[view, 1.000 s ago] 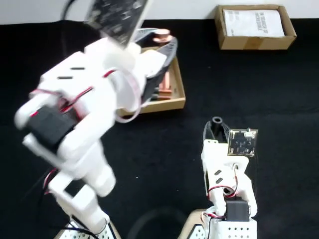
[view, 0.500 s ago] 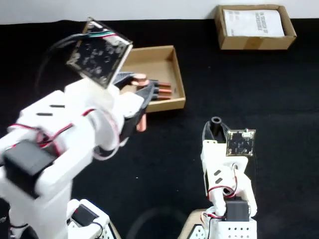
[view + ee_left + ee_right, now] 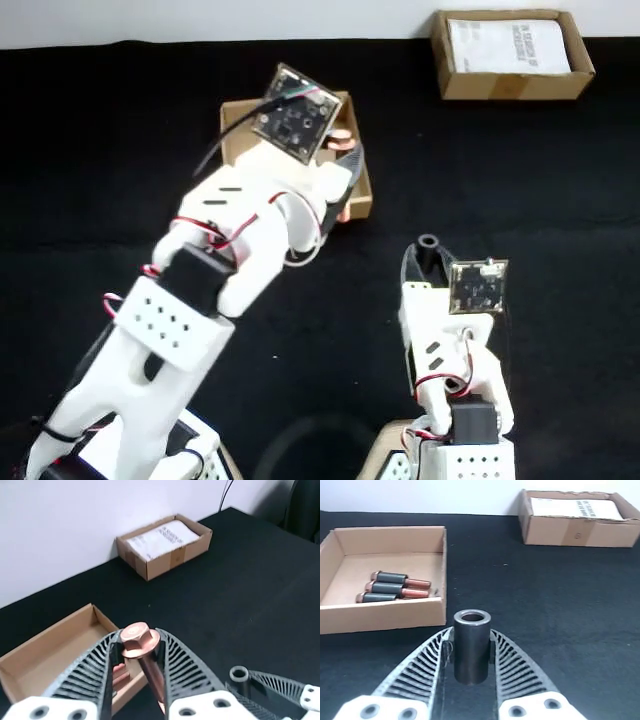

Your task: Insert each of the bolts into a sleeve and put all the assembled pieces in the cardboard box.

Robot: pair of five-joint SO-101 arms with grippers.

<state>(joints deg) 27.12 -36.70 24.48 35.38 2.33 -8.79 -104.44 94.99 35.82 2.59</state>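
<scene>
My left gripper (image 3: 140, 641) is shut on a copper bolt (image 3: 144, 652), head up and shank hanging down. In the high view that bolt (image 3: 343, 143) hangs over the right side of the open cardboard box (image 3: 361, 188), much of which the left arm hides. Inside the box (image 3: 385, 540) lie three assembled pieces (image 3: 390, 587), dark sleeves on copper bolts. My right gripper (image 3: 471, 630) is shut on an upright dark sleeve (image 3: 471, 647), bore facing up, above the mat to the front right of the box. The sleeve (image 3: 429, 243) is a short way from the bolt.
A second cardboard box (image 3: 512, 55) holding a printed sheet sits at the back right by the white wall. Black mat (image 3: 520, 170) covers the table between the two boxes and around the arms.
The left arm has lowered the bolt and shifted it a little, to over the right side of the box. The right arm has barely moved.
</scene>
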